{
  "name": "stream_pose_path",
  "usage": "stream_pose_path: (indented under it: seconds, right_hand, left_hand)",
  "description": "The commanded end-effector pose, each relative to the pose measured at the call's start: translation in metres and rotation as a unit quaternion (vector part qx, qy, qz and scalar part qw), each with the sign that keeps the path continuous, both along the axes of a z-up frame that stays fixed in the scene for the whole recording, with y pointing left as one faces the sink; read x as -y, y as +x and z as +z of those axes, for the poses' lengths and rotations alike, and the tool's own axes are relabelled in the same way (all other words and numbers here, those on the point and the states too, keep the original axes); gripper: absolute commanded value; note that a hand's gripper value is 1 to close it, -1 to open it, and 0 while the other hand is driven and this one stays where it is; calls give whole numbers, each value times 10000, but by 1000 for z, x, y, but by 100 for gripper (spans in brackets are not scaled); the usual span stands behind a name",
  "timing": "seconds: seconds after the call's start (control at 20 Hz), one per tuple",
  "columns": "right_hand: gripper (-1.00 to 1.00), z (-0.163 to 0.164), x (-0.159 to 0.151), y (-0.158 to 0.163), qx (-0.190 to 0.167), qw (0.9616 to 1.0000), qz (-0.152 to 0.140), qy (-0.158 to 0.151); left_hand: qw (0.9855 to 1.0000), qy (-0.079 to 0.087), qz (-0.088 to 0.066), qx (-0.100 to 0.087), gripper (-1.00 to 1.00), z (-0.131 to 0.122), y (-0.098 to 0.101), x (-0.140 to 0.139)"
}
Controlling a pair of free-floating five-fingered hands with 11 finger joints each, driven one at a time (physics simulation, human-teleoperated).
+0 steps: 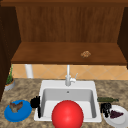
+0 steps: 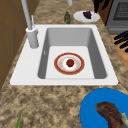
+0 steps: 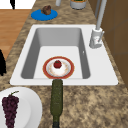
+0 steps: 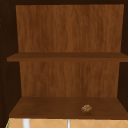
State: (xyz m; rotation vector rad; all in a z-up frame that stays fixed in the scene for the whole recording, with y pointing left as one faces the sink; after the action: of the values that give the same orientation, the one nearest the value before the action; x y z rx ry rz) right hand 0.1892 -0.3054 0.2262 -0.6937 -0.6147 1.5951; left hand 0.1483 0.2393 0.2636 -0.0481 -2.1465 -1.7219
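- Your left hand hangs at the lower left of the front view, just beside the left rim of the white rectangular sink and right of the round blue plate; its fingers point downward along the sink edge, but you cannot tell whether they are apart or together.
- That blue plate carries a brown chunk of meat; in the left side view the plate fills the lower right corner.
- Your right hand sits at the lower right of the front view, touching or overlapping the left rim of the round white plate; its fingers look curled, yet you cannot tell whether they clasp anything.
- The white plate holds a dark purple bunch of grapes, just beside that hand.
- A dark green glass bottle lies on its side on the speckled stone counter, just above the right hand in the front view.
- In the sink basin, at the centre of the left side view, a round red-rimmed plate lies flat with a small red strawberry on it.
- A large red ball shows at the bottom centre of the front view.
- A white tap stands behind the basin.
- On the lower wooden shelf of the upper view, a small brown lump lies towards the right.
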Motion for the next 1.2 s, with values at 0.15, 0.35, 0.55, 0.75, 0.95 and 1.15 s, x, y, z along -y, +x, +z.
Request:
stream_pose_path:
  seconds: [0.15, 0.35, 0.55, 0.75, 0.95, 1.15]
  right_hand:
    - [0, 0, 0, 0, 0, 10000, 0, 0]
    - [0, 0, 0, 0, 0, 10000, 0, 0]
    - [0, 0, 0, 0, 0, 10000, 0, 0]
    - [0, 0, 0, 0, 0, 10000, 0, 0]
    - [0, 0, 0, 0, 0, 10000, 0, 0]
    - [0, 0, 0, 0, 0, 10000, 0, 0]
  left_hand:
    - [10000, -2, 46, -5, -100, 16, 30, 5]
    - [10000, 0, -5, -40, -100, 5, 14, 7]
    - [10000, 14, 7, 2, -100, 0, -7, 29]
    - [9998, 47, 17, 175, -100, -6, -31, 45]
    - [10000, 54, 9, 12, -100, -5, -29, 44]
    - [10000, 8, 5, 8, -100, -6, -32, 44]
